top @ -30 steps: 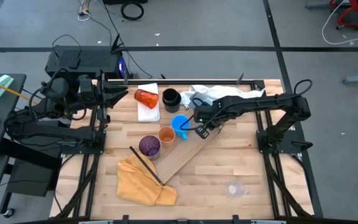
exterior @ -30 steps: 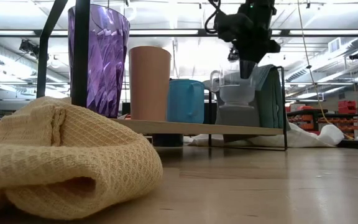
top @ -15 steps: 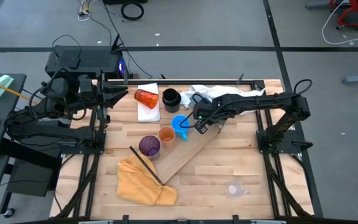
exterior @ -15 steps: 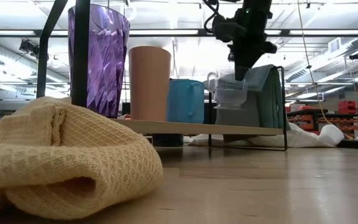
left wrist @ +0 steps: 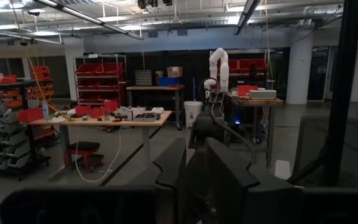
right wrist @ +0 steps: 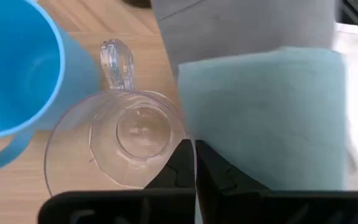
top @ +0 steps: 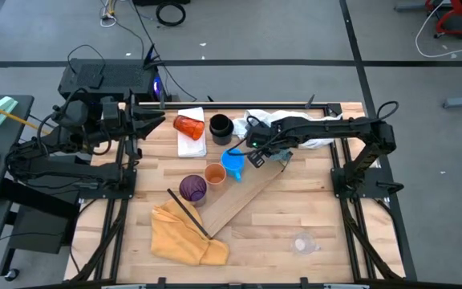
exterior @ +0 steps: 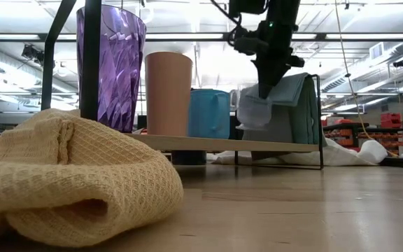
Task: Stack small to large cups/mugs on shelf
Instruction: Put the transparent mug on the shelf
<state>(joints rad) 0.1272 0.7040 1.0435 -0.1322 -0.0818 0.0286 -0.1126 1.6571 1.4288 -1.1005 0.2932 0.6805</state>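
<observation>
On the pale wooden shelf (top: 251,193) stand a purple cup (top: 192,187), an orange cup (top: 215,173) and a blue mug (top: 233,160) in a row. My right gripper (top: 257,157) is shut on a clear glass mug (exterior: 252,112) just right of the blue mug (right wrist: 17,68). A black mug (top: 220,126) stands at the back. A red-orange tumbler (top: 188,125) lies on its side on a white pad (top: 191,143). My left gripper (left wrist: 196,177) waits at the table's left edge, slightly open and holding nothing. My right gripper pinches the clear mug's rim (right wrist: 178,144) between its two fingers, on the side opposite the handle (right wrist: 117,62). The fingers come steeply from above, slanting down. The mug hangs tilted below them, clear of the shelf (exterior: 222,144), its mouth up.
A pale blue-green cloth hangs over a grey upright panel just beside the held mug. White cloth (top: 283,122) lies at the back right, a yellow cloth (top: 184,233) at the front left. A small clear object (top: 301,242) sits front right.
My right gripper has carried the clear mug toward the table's left, closer to the blue mug, and a little down. The mug has tipped and now hangs more tilted than before.
</observation>
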